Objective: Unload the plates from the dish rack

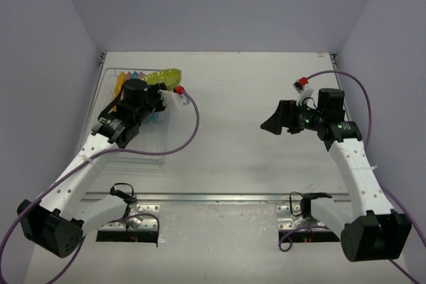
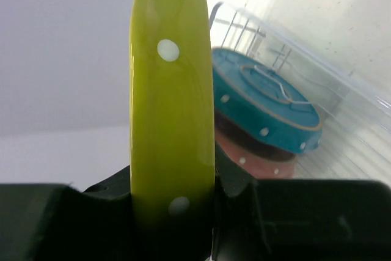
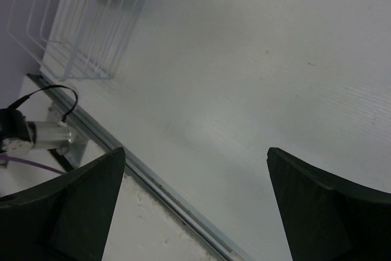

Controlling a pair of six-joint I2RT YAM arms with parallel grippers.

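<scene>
My left gripper (image 1: pixel 152 94) is shut on the rim of the yellow-green plate (image 1: pixel 164 76), held edge-on above the dish rack (image 1: pixel 110 88) at the far left. In the left wrist view the yellow-green plate (image 2: pixel 172 96) stands clamped between my black fingers (image 2: pixel 256 212). Behind it a blue plate (image 2: pixel 266 105) and a pink plate (image 2: pixel 263 158) stand in the wire dish rack (image 2: pixel 342 99). Orange, pink and blue plates (image 1: pixel 133 76) show in the rack from above. My right gripper (image 1: pixel 278 119) is open and empty over the bare table, right of centre.
A metal rail (image 1: pixel 219 197) crosses the table near the arm bases. Purple cables (image 1: pixel 190 128) loop from both arms. The right wrist view shows the rack's near corner (image 3: pixel 79 29) at upper left and the rail (image 3: pixel 153 181). Grey walls enclose the table.
</scene>
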